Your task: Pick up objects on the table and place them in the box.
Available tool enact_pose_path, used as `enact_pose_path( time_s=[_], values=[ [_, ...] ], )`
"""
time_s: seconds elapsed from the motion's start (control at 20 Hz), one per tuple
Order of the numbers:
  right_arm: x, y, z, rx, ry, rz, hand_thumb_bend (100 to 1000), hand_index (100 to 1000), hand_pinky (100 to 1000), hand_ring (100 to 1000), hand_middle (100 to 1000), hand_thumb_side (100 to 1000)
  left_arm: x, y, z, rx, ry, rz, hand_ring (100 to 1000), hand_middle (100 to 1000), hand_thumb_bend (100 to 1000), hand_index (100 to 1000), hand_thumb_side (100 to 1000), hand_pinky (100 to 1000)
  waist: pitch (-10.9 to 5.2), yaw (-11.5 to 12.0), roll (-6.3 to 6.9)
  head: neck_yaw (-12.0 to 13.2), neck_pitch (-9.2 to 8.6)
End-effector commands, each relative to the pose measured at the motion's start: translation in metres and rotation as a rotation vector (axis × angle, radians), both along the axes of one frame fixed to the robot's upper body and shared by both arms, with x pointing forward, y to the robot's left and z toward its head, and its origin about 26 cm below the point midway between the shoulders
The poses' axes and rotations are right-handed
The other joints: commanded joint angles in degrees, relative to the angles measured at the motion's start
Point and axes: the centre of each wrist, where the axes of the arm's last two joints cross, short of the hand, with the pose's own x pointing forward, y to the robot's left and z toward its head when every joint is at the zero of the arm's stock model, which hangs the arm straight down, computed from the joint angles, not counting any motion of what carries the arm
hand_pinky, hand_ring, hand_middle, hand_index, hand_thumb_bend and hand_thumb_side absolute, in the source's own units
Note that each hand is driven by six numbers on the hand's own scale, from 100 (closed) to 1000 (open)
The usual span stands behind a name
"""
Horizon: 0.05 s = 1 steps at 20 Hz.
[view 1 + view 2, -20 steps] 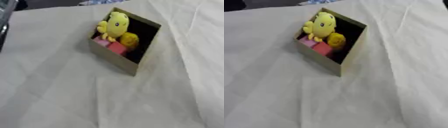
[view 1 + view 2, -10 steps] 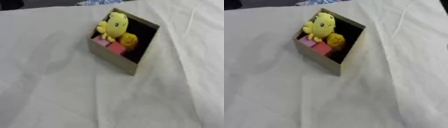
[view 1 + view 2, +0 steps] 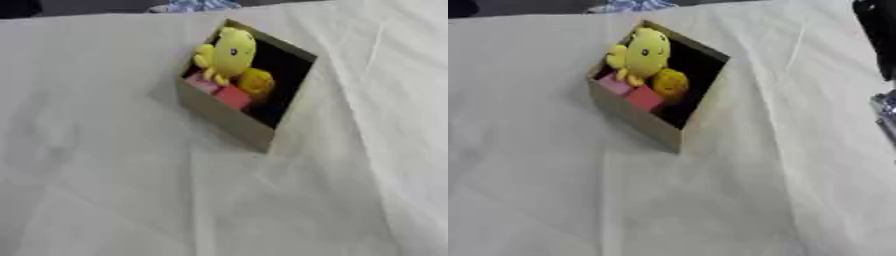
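1. A wrinkled off-white cloth (image 3: 131,190) covers the surface nearly from edge to edge, with creases running across its near part.
2. A raised fold (image 3: 372,55) runs down the cloth on the right side.
3. At the far edge lies a blue-and-white patterned thing (image 3: 627,5), too blurred to identify.
4. Beyond the far edge the background is dark.

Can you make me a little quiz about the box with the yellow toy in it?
1. True or false: the yellow plush toy is inside the box.
2. What colour is the block lying near the box's front wall? A) blue B) red C) green
3. Fill in: the box stands on a pale ______.

Key: 1 true; 2 B; 3 cloth.
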Motion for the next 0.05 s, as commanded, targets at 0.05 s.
enact_pose_path(
  time_s=[0.05],
  values=[
    [-0.0034,-0.0008,0.0049,-0.002,-0.013,0.005,100,843,822,885,890,707,-0.0043,0.0026,0.0030,-0.015,-0.036,0.002,862,854,356,918,676,844,-1.46,0.1,-0.17,0.3,0.31]
  ],
)
